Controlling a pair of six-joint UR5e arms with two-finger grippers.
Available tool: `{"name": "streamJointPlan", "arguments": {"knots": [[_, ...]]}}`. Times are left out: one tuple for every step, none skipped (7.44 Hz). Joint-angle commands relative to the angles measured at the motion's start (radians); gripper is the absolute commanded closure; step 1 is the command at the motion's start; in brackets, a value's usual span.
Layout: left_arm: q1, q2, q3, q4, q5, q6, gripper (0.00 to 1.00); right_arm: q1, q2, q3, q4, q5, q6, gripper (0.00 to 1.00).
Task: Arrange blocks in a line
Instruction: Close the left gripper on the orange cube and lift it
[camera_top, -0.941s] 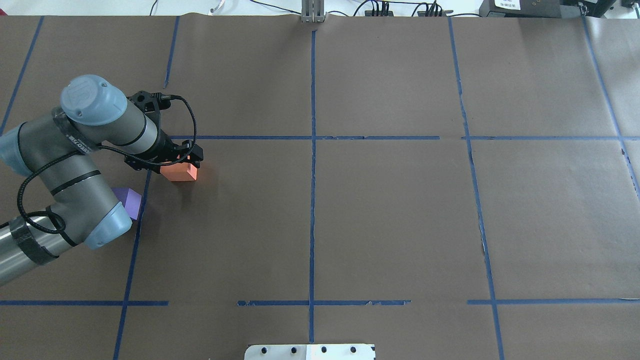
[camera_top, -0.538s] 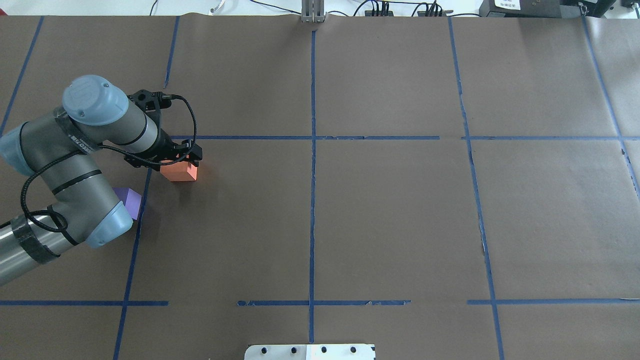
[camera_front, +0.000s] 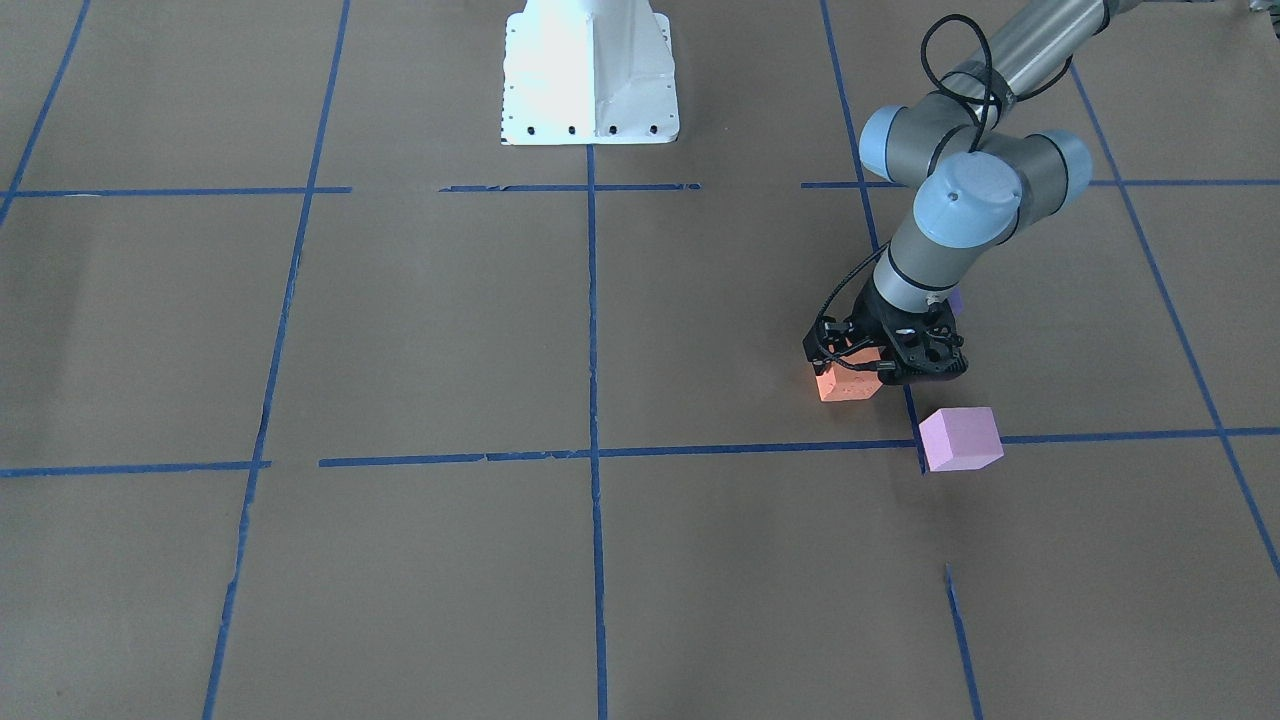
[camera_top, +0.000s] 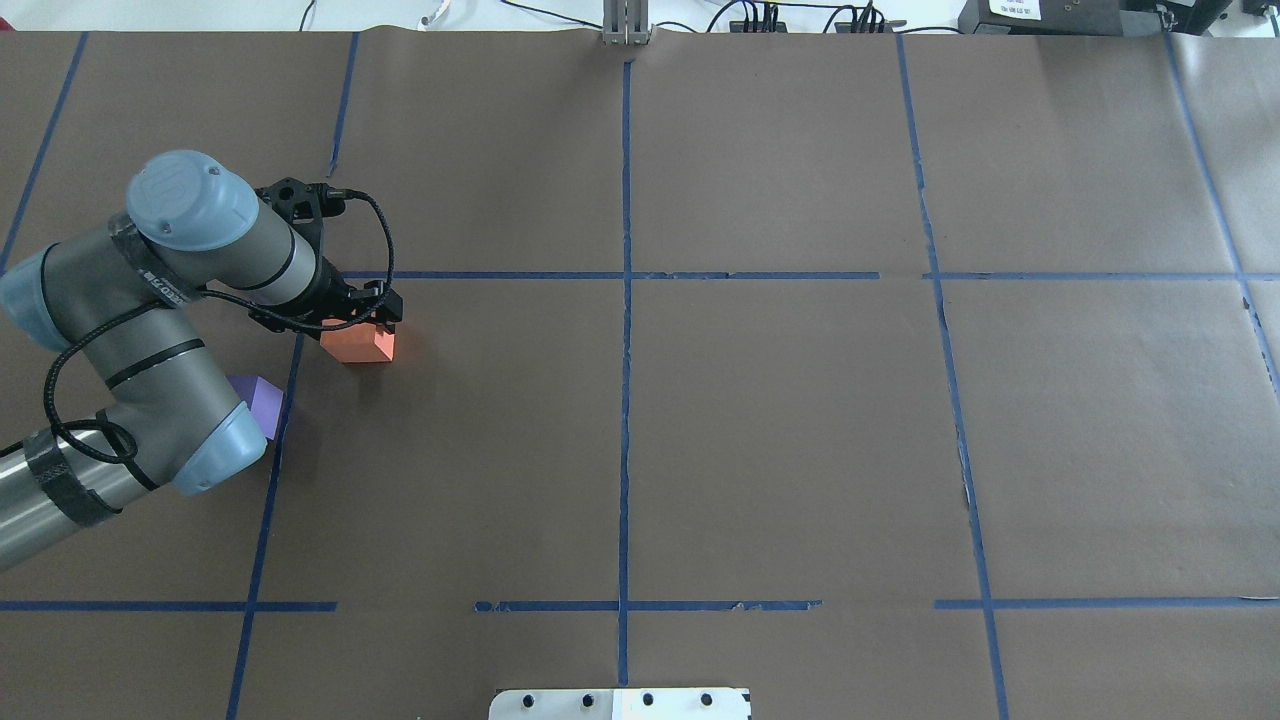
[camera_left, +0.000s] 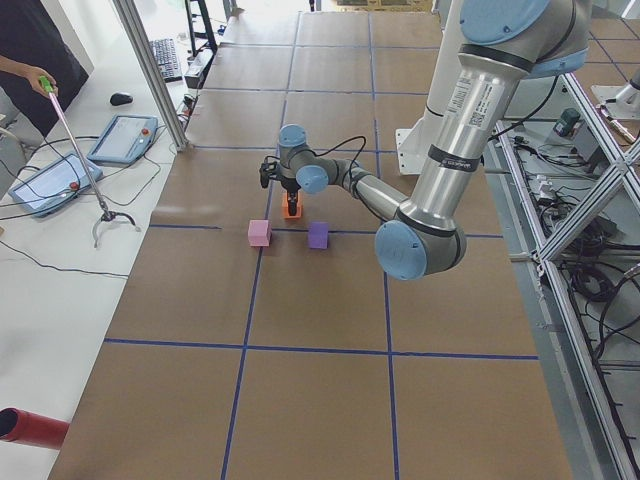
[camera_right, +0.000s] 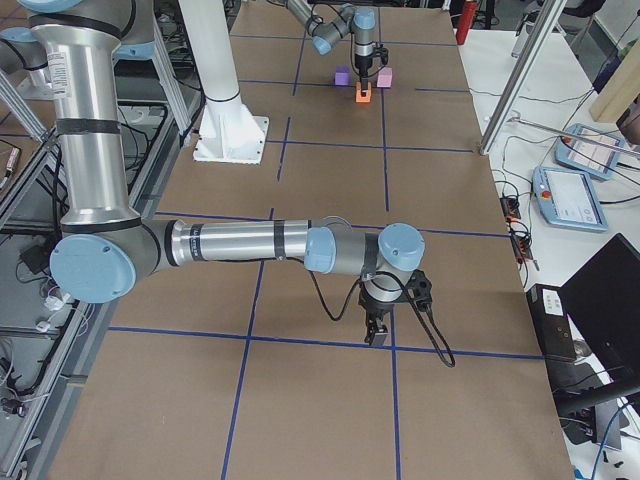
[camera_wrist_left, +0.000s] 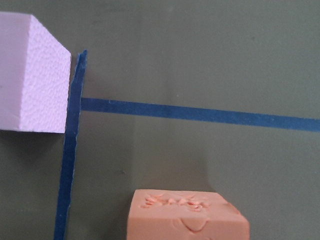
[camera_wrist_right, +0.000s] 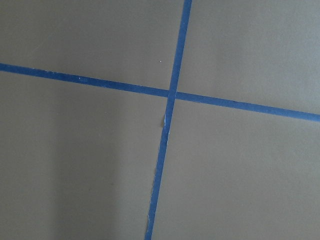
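Note:
The orange block (camera_top: 358, 345) sits on the brown paper, also in the front view (camera_front: 845, 383) and at the bottom of the left wrist view (camera_wrist_left: 187, 217). My left gripper (camera_top: 377, 318) stands right over it, fingers on either side, and looks open. The pale pink block (camera_front: 960, 438) lies just past it by a tape crossing; my arm hides it in the overhead view. The blue-violet block (camera_top: 264, 402) lies nearer the robot, half under my left forearm. My right gripper (camera_right: 378, 335) hangs over bare paper far off; I cannot tell whether it is open or shut.
Blue tape lines (camera_top: 626, 300) split the paper into squares. The white robot base (camera_front: 590, 70) stands at the table's near middle. An operator with a grabber stick (camera_left: 75, 140) and tablets (camera_left: 120, 138) are beyond the far edge.
My left gripper has barely moved and is still over the orange block, which has stayed in place. The block looks as bright as before.

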Motion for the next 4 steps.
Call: {"name": "streamJointPlan", "arguments": {"knots": [[0.000, -0.005, -0.001, 0.000, -0.001, 0.002, 0.36, 0.000, 0.000, 0.000, 0.000, 0.000, 0.000, 0.00], [-0.002, -0.006, -0.003, 0.002, -0.003, 0.001, 0.42, 0.002, 0.000, 0.000, 0.000, 0.000, 0.000, 0.00], [-0.006, -0.006, -0.010, 0.015, -0.003, 0.001, 0.47, 0.000, 0.000, 0.000, 0.000, 0.000, 0.000, 0.00], [-0.032, -0.006, -0.035, 0.044, -0.003, 0.007, 0.47, 0.000, 0.000, 0.000, 0.000, 0.000, 0.000, 0.00]]}}
